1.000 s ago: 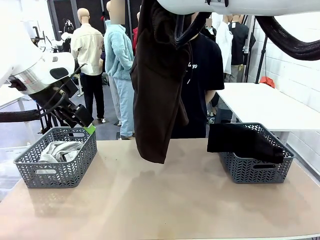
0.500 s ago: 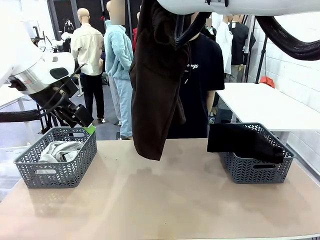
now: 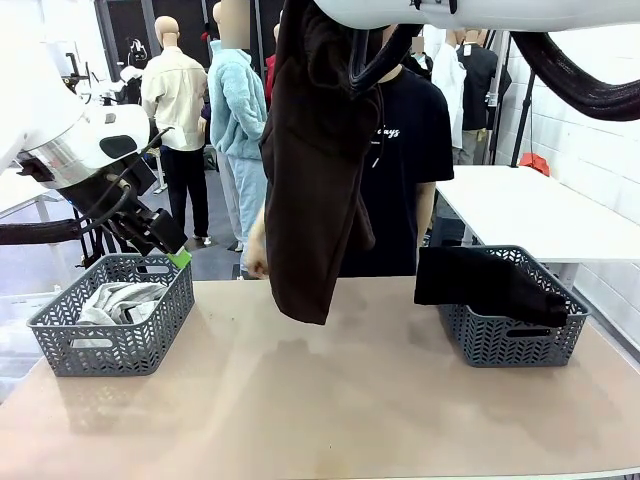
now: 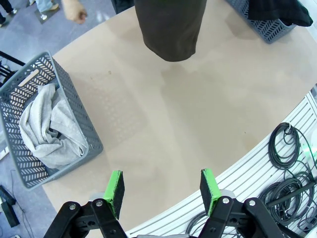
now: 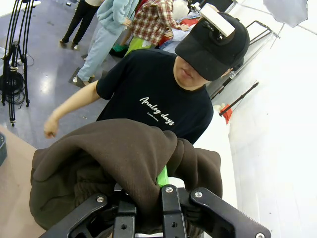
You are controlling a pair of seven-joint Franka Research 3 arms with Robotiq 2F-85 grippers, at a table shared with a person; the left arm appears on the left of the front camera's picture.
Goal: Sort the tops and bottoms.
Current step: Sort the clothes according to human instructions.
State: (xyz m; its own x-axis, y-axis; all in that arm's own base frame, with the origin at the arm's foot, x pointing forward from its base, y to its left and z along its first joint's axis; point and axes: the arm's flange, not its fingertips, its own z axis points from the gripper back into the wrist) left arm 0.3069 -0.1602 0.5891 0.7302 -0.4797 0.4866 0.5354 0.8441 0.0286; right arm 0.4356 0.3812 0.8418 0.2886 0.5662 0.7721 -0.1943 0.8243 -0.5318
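Front view, bench (image 3: 330, 400): bare across the frame's middle.
Brown garment (image 3: 315, 170): hangs at top centre, clear of the bench, pinched in the right tool (image 5: 148, 186), which is clamped shut.
Right basket (image 3: 510, 330): holds a black garment (image 3: 480, 280); carry high over its rim before letting go.
Left tool (image 4: 162, 186): spread wide, holding nothing.
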